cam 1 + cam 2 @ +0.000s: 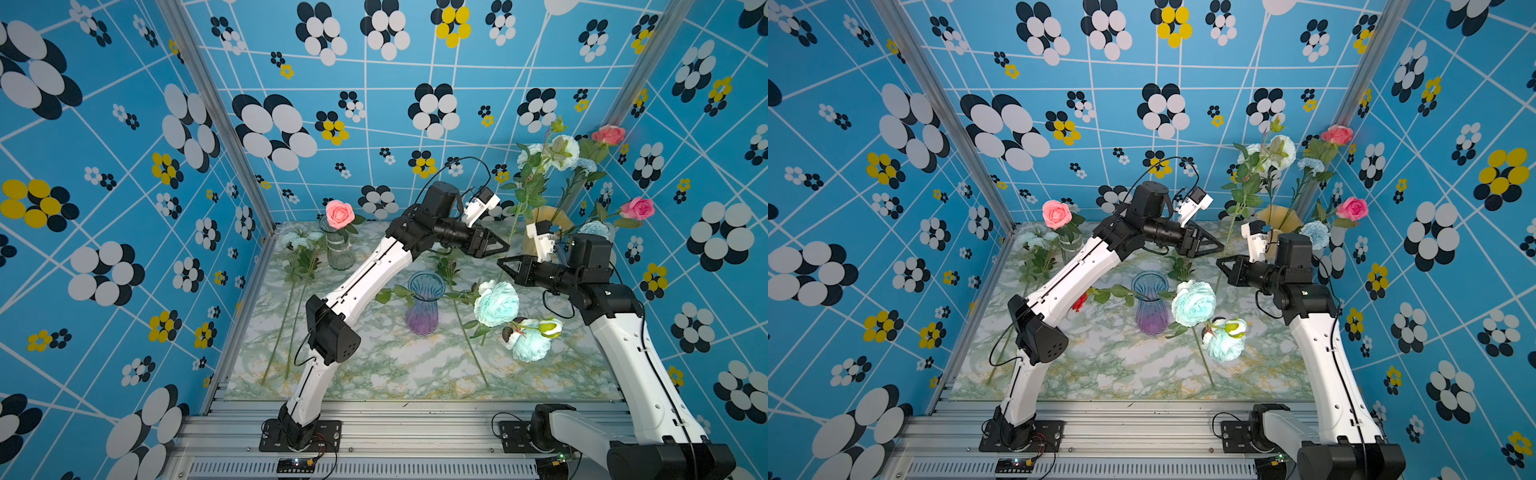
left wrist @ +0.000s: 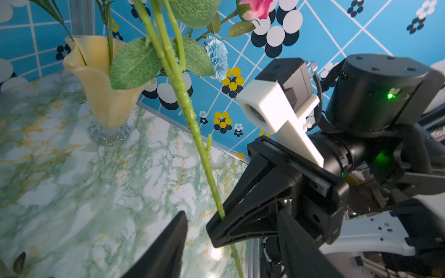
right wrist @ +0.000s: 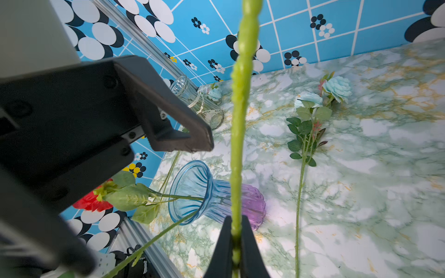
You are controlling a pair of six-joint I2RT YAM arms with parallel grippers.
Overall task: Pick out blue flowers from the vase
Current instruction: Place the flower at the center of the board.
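I count three vases: a fluted pale-yellow vase [image 1: 559, 218], a ribbed clear glass vase [image 1: 340, 253] and a ribbed blue-to-purple glass vase [image 1: 423, 309]. The last two stand well apart from the yellow vase.

There are three pink roses. An upper pink rose [image 1: 609, 134] and a lower pink rose [image 1: 638, 208] stand in the yellow vase, and a third pink rose [image 1: 340, 212] is in the clear glass vase. One red rose [image 1: 1079, 302] leans out of the blue-to-purple glass vase.

Of the blue flowers, a high blue carnation [image 1: 587, 164] and a low blue carnation [image 1: 594, 228] are in the yellow vase. Two large aqua blooms [image 1: 496, 303] lean out of the blue-to-purple glass vase, well apart from the yellow vase. A pale spray [image 1: 297, 241] lies farthest from it; its small heads blur together, so I cannot count them.

The bench [image 1: 395, 365] is marbled green and white with gold veins. The blue walls [image 1: 124, 208] carry white lines and black, white and yellow flower shapes, and aluminium posts [image 1: 216, 112] stand at the corners.

My right gripper [image 3: 236, 223] is clamped on the thin green stem [image 3: 237, 144] of a tall whitish-blue flower [image 1: 563, 151]. That flower stands upright just beside the yellow vase, outside it. My left gripper [image 1: 500, 246] has its jaws spread wide and holds nothing, with one finger [image 3: 173, 125] just beside that stem.
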